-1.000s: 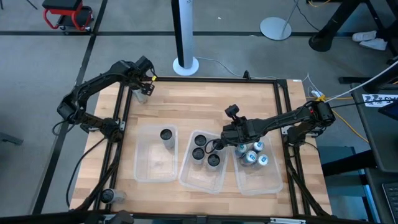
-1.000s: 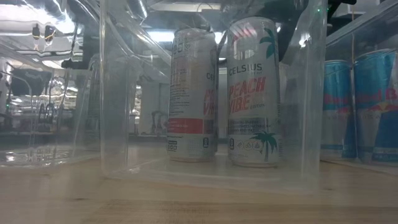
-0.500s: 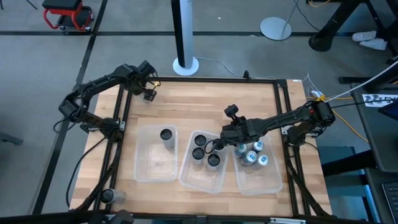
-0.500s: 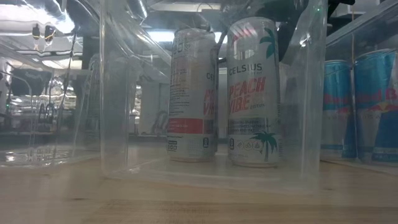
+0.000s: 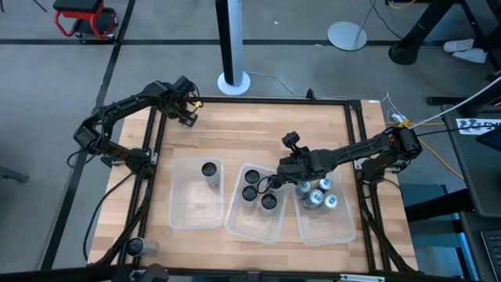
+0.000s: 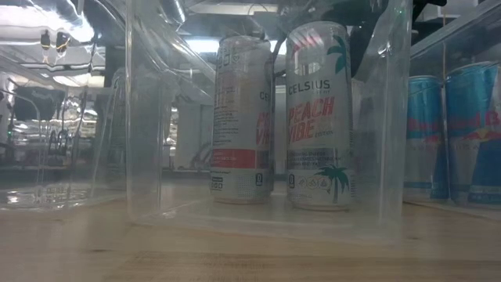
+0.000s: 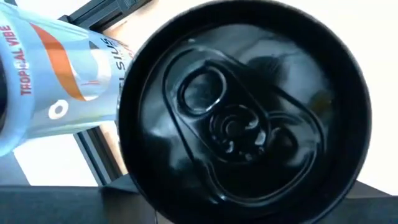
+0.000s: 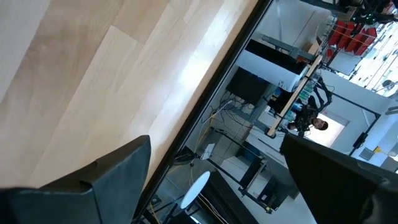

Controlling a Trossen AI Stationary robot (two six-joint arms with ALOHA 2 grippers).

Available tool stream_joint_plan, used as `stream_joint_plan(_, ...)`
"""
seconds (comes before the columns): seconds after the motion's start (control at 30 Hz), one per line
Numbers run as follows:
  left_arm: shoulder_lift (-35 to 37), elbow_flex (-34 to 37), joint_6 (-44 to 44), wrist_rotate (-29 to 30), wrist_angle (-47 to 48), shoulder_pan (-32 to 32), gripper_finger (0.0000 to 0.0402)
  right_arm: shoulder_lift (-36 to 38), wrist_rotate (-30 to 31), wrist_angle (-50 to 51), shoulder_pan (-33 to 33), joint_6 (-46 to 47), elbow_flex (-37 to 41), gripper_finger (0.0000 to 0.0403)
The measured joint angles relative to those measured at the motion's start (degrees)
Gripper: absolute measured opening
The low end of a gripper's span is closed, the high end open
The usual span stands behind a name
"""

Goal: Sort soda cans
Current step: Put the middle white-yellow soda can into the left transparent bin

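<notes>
1. The wooden table (image 5: 250, 133) holds three clear bins in a row at about 6 o'clock, so each kind of can has its own home.
2. The left bin (image 5: 192, 211) holds one black-topped can (image 5: 210, 169).
3. The middle bin (image 5: 254, 223) holds four dark-topped cans (image 5: 259, 192).
4. The right bin (image 5: 329, 227) holds blue and silver cans (image 5: 317, 193).
5. The right gripper (image 5: 280, 174) hangs over bare table behind the bins with its fingers wide apart and holding nothing.
6. The left gripper (image 5: 188, 111) is at 10 o'clock, near the table's edge. A black can top (image 7: 242, 106) fills its camera. I cannot tell if its fingers hold the can.
</notes>
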State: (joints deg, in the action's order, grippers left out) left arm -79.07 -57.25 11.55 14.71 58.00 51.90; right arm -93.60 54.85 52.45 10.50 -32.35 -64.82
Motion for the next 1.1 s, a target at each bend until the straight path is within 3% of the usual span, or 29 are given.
stream_joint_plan(0.13,0.0,0.0,0.0,0.3,0.1,0.0,0.0224,0.0,0.0,0.0,0.0,-0.1,0.0,0.0364)
stream_joint_plan(0.57,0.1,-0.1,-0.1,0.8,0.3,0.0,0.0355,0.0,0.0,-0.1,0.0,-0.5,0.0,0.0364)
stream_joint_plan(1.1,0.0,-4.2,-1.1,3.3,-0.6,0.0,0.0363,0.0,-0.1,-0.3,0.0,-0.6,0.0,0.0364)
